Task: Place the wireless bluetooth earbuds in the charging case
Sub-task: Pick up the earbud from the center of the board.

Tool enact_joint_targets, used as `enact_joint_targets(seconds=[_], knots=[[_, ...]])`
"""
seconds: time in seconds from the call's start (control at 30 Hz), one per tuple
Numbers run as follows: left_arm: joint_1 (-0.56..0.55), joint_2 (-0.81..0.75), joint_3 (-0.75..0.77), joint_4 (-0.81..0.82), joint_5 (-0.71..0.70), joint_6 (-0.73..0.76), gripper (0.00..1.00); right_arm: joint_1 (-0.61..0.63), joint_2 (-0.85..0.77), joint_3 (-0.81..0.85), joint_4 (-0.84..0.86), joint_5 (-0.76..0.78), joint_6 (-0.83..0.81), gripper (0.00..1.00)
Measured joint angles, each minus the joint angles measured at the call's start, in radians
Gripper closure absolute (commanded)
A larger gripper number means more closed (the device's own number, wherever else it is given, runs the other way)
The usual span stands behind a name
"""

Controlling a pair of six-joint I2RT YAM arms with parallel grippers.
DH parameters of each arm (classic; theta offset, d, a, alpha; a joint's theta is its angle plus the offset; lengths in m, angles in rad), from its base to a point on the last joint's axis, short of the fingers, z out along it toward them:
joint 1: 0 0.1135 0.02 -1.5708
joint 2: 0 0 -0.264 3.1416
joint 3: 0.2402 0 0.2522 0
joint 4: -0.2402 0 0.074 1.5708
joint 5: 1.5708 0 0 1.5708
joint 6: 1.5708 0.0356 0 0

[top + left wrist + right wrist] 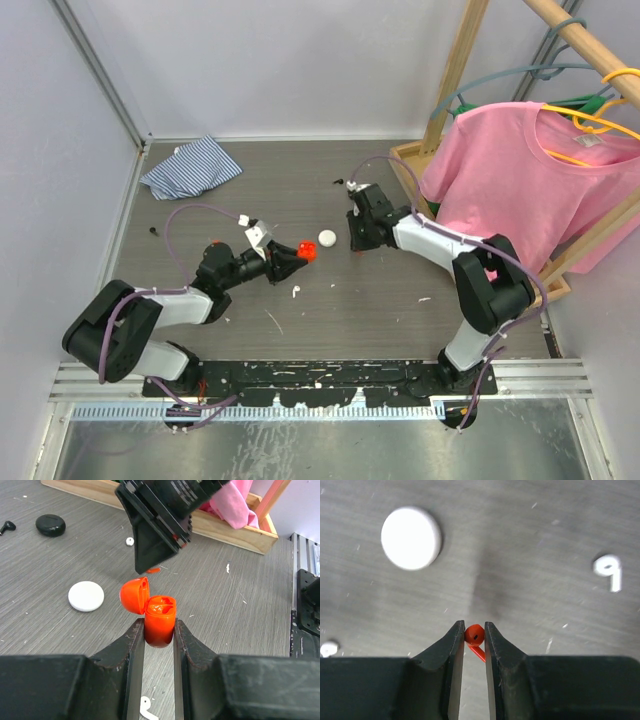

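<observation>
Left wrist view: the left pincer (158, 624) is closed narrowly on the red charging case (160, 630), which stands upright between its fingers. The lid (133, 595) is hinged back to the left and the wells are exposed. Just above and behind the case hangs the right pincer (152, 565), pointing down. Seen from the right wrist, its jaws are pinched on a red earbud (474, 634), head between the fingertips and stem slanting below, over the grey counter (530, 540). A white round case (411, 538) lies shut on the counter to the left, a white earbud (609, 570) to the right. Farther off, the left wrist shows a black case (50, 525) with a black earbud (7, 527) beside it
</observation>
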Motion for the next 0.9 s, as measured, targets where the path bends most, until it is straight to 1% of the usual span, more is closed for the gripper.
enact_joint_targets(seconds=[0.2, 0.33, 0.4, 0.53, 0.63, 0.9], knots=[[0.000, 0.000, -0.002, 0.008, 0.017, 0.000, 1.00, 0.086, -0.066, -0.119, 0.002, 0.002, 0.057, 0.75], [0.000, 0.000, -0.003, 0.008, 0.024, 0.000, 1.00, 0.117, -0.071, -0.177, -0.004, 0.008, 0.092, 0.73], [0.000, -0.001, -0.003, 0.008, 0.028, -0.001, 1.00, 0.129, -0.071, -0.196, -0.004, 0.010, 0.104, 0.70], [0.000, -0.002, -0.003, 0.008, 0.035, -0.001, 1.00, 0.145, -0.073, -0.203, -0.002, 0.019, 0.123, 0.60], [0.000, -0.002, -0.003, 0.009, 0.041, -0.001, 1.00, 0.158, -0.076, -0.204, -0.003, 0.026, 0.129, 0.55], [0.000, -0.002, -0.003, 0.014, 0.053, -0.002, 1.00, 0.184, -0.117, -0.209, -0.042, 0.036, 0.134, 0.54]])
